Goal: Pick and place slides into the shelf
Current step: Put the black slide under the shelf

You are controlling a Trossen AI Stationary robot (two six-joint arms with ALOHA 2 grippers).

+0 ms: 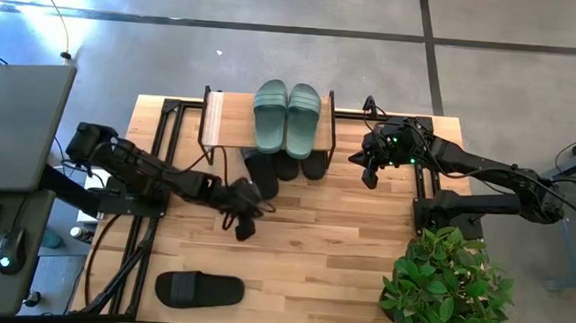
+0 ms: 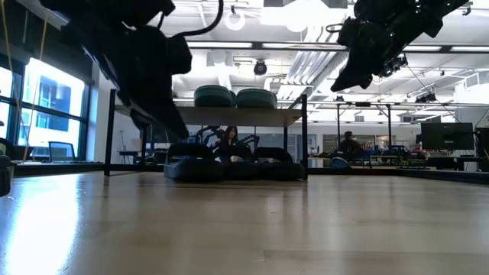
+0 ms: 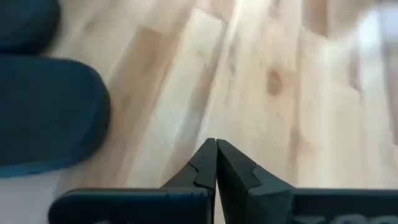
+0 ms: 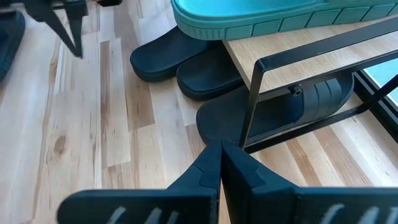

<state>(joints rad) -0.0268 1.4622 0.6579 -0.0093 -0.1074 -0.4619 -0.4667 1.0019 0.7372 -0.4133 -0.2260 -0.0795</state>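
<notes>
Fingers of the left gripper point(image 1: 243, 226) and right gripper point(image 1: 369, 177) are pressed together, empty. One black slide point(image 1: 198, 290) lies well in front of the left fingers, off the shelf point(image 1: 233, 118); fetching it likely comes next, which calls for parting the fingers first.

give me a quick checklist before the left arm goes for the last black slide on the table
1. Left gripper empty: ok, fingers shut on nothing.
2. Open for a grasp: not ok, shut.
3. Loose black slide clear of clutter: ok, alone near the table's front edge.
4. Green pair on the shelf top: ok.
5. Room under the shelf: cannot tell, three black slides already there.
6. Right gripper out of the way: ok, beside the shelf.
</notes>
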